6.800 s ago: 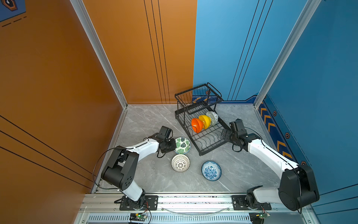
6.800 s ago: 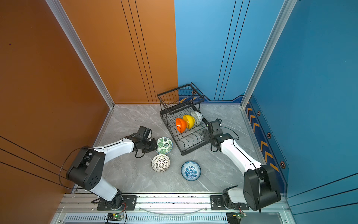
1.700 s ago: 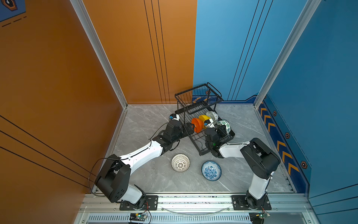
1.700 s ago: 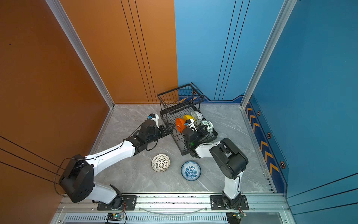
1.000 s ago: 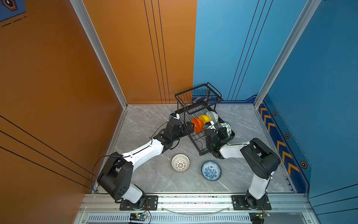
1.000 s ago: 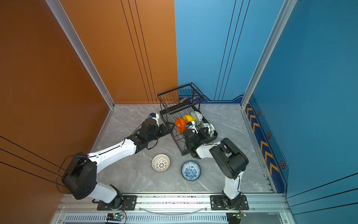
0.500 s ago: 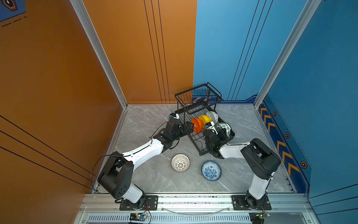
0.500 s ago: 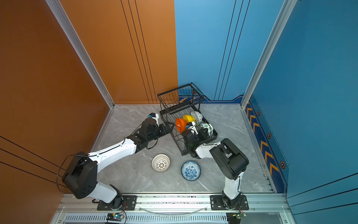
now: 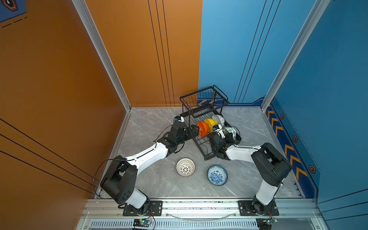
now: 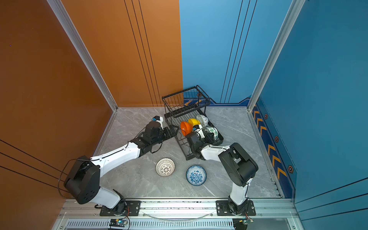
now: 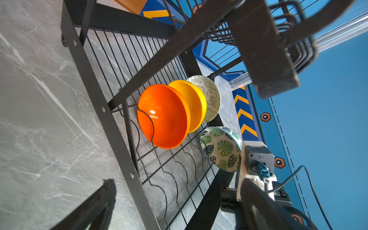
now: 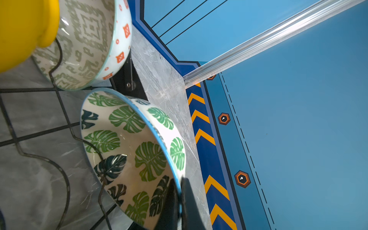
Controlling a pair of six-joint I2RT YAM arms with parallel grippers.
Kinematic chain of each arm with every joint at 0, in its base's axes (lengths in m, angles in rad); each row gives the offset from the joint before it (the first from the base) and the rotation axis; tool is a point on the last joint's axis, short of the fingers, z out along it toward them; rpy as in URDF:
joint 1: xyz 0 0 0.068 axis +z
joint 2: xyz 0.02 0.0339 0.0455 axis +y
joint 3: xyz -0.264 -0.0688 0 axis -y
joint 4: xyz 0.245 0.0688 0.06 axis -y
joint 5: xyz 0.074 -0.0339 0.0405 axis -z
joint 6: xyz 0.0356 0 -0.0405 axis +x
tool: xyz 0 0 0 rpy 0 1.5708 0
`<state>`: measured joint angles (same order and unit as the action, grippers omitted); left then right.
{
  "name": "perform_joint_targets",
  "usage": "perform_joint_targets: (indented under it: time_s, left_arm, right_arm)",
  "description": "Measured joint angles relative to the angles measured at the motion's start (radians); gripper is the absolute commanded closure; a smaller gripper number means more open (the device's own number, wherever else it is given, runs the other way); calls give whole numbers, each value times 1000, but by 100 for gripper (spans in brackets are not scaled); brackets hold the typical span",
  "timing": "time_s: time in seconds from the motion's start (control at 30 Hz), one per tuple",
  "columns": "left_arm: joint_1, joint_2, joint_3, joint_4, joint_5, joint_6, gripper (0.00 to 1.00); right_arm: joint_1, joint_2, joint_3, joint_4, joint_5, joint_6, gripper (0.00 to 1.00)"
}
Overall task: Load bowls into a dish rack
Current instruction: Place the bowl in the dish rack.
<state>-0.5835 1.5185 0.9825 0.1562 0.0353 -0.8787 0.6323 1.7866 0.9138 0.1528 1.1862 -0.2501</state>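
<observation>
- Top views: the dish rack (image 9: 201,141) stands toward the back of the table (image 9: 159,185).
  - Three bowls stand on edge in it: the orange bowl (image 9: 202,128), the yellow bowl (image 9: 210,122) and the grey-green bowl (image 9: 218,119).
  - The leaf bowl (image 9: 230,131) is in the rack just beside them, at the right gripper (image 9: 230,137).
  - The lattice bowl (image 9: 185,167) and the blue bowl (image 9: 217,175) lie on the table in front of the rack, apart from both arms.
  - The left gripper (image 9: 194,131) is at the rack's side, near the orange bowl.
- Left wrist view: the left jaws are spread wide with nothing held, and the rack's side rail (image 11: 117,142) lies in front of them. This view shows, as the top views do, that the three racked bowls are nested closely in one row.
- Right wrist view: the right jaws are pinched onto the rim of the leaf bowl.
  - The bowl is tilted on edge over the wavy divider (image 12: 67,185). Whether it is seated in the divider cannot be told.
  - Only this view shows the pinch; in the top views the wrist hides it.
- Assessment: the fourth bowl is being set in place.
  - The next move calls for easing it down until the wire bears it, then opening the jaws and backing off without dragging the rim.
  - Two bowls remain to be loaded.
</observation>
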Motion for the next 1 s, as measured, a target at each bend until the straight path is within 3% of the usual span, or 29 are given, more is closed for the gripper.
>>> perform_joint_targets:
  time_s: [0.47, 1.0]
  left_arm:
    - [0, 0, 0, 0, 0, 0, 2]
    - [0, 0, 0, 0, 0, 7, 2]
  right_arm:
    - [-21, 19, 129, -345, -16, 301, 100]
    - [0, 55, 210, -520, -42, 404, 100]
